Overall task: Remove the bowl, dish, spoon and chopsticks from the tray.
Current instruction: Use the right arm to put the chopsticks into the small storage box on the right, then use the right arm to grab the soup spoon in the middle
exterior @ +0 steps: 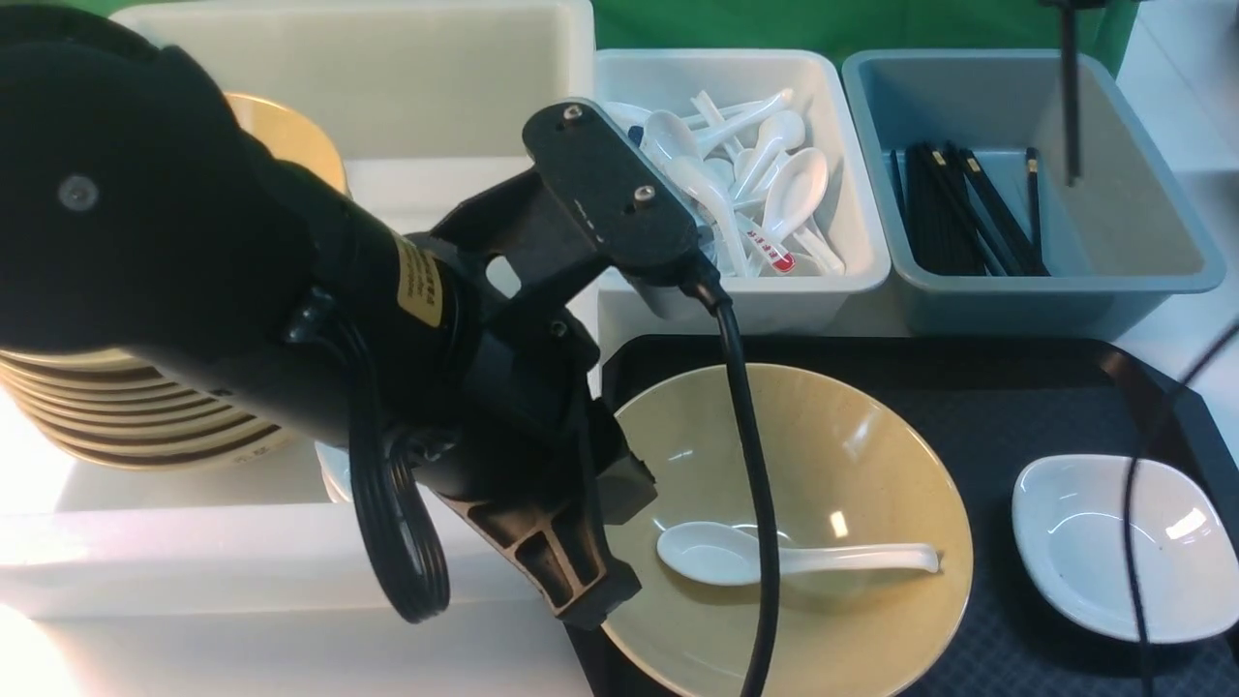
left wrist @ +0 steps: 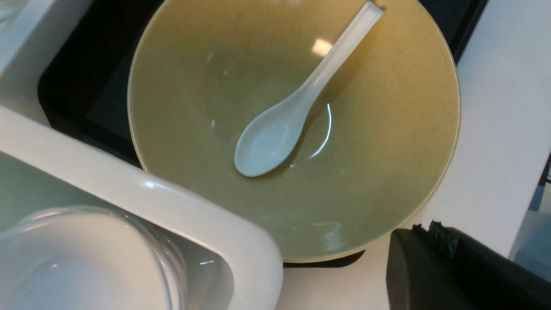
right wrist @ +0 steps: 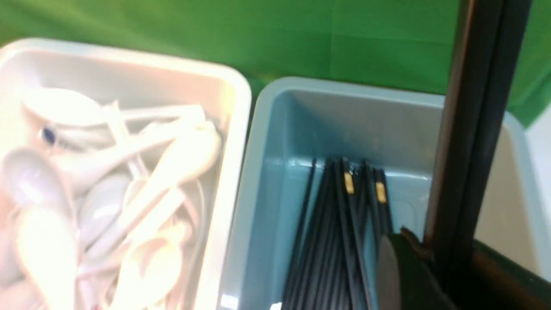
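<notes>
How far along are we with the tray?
In hand: the right pincer grips the chopsticks above the grey-blue bin, so they are off the tray but not yet put down. Left: the spoon lies in the bowl, and bowl and dish both sit on the tray. None of the four looks finished.

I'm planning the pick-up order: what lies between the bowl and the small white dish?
In the front view, only a bare stretch of the tray separates the bowl from the dish.
</notes>
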You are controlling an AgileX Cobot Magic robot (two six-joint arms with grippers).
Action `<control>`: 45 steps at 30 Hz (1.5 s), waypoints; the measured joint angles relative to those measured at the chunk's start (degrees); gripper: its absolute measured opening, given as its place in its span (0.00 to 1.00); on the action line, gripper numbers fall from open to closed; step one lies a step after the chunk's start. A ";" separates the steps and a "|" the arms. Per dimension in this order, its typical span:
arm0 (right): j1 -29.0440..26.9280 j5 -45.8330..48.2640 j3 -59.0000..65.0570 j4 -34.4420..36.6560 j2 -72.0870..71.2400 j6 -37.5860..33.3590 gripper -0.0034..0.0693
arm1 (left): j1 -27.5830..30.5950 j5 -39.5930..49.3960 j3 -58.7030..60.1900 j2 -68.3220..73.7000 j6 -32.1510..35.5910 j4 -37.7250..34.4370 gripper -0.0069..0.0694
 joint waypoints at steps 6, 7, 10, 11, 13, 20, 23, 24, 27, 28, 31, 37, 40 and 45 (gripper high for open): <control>-1.66 0.93 -3.70 0.00 9.57 2.26 0.34 | 0.00 0.28 0.00 0.00 -3.19 2.32 0.07; -1.98 1.65 -3.71 0.00 10.36 3.16 0.39 | 0.00 0.28 0.00 0.00 -3.81 3.32 0.07; -2.41 4.18 -3.71 0.00 11.08 3.79 0.54 | 0.00 -0.62 0.00 0.00 -5.36 5.71 0.07; -2.49 4.96 -3.71 0.00 11.03 3.28 0.57 | 0.00 -1.38 0.00 0.00 -5.87 6.62 0.07; -2.42 8.58 -3.85 0.86 9.90 -0.55 0.67 | 0.00 -4.53 0.00 0.00 -7.13 9.37 0.07; 0.07 21.02 -3.73 6.44 2.30 -14.40 0.74 | 0.71 -15.42 0.00 0.00 -12.99 14.31 0.07; 3.79 24.10 -1.16 8.71 -4.55 -19.67 0.74 | 3.77 -15.73 0.00 -0.51 -14.88 13.42 0.07; 4.72 24.36 -0.34 8.88 -5.99 -20.38 0.74 | 4.16 -15.55 0.06 -0.74 -14.88 13.05 0.07; 10.61 25.85 5.56 9.44 -13.59 -24.32 0.74 | 6.29 -13.89 3.16 -4.88 -12.79 11.14 0.07; 12.03 26.40 7.74 9.49 -15.76 -25.04 0.74 | 6.43 -13.45 4.76 -6.79 -12.09 10.50 0.07; 16.75 29.62 13.93 9.79 -20.58 -27.15 0.74 | 6.43 -11.79 10.12 -12.73 -11.41 8.80 0.07; 23.69 31.31 26.19 9.82 -22.36 -34.12 0.74 | 6.43 -10.63 20.42 -21.70 -11.03 6.71 0.07; 25.32 29.29 30.12 9.76 -20.55 -38.83 0.74 | 6.43 -10.67 22.59 -23.23 -11.03 5.66 0.07; 27.68 25.65 32.16 9.57 -12.78 -44.63 0.74 | 6.43 -10.92 23.14 -23.67 -11.03 4.29 0.07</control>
